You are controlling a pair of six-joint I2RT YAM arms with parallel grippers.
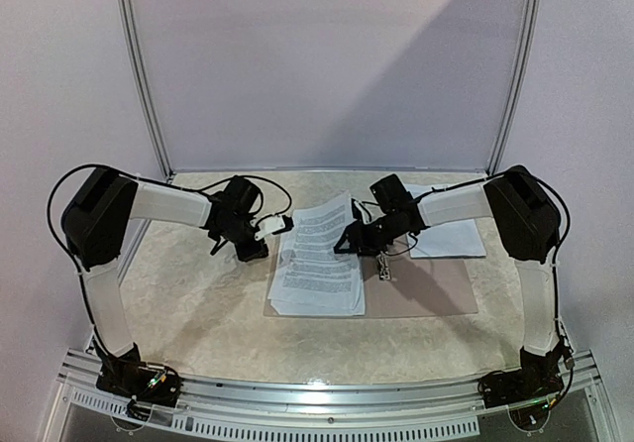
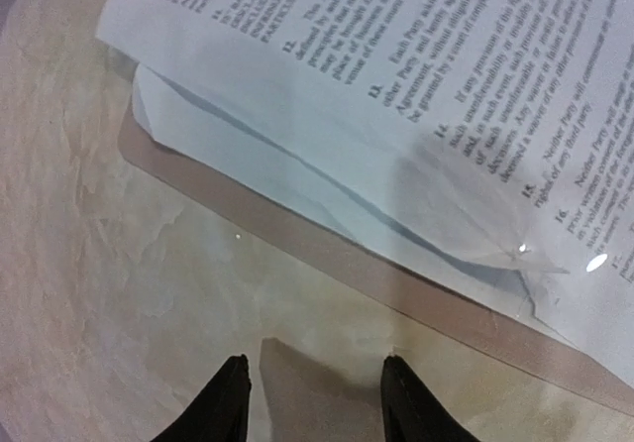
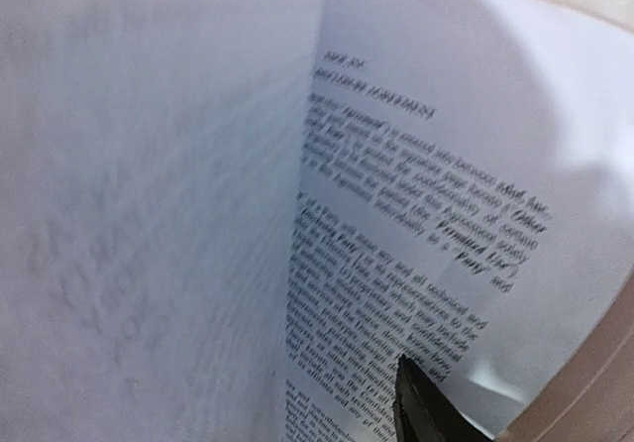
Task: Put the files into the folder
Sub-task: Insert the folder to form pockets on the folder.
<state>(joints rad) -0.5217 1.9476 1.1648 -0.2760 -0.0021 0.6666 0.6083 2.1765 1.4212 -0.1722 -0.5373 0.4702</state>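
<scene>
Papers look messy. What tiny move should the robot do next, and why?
Probably the left gripper, open and empty beside the folder, should nudge the papers inward: their crumpled edge sits right at the folder's rim and the top sheet lies crooked.

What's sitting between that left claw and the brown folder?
Only bare marbled table. The left wrist view shows it: the left gripper, jaws open, sits short of the folder, with nothing on the stretch between.
</scene>
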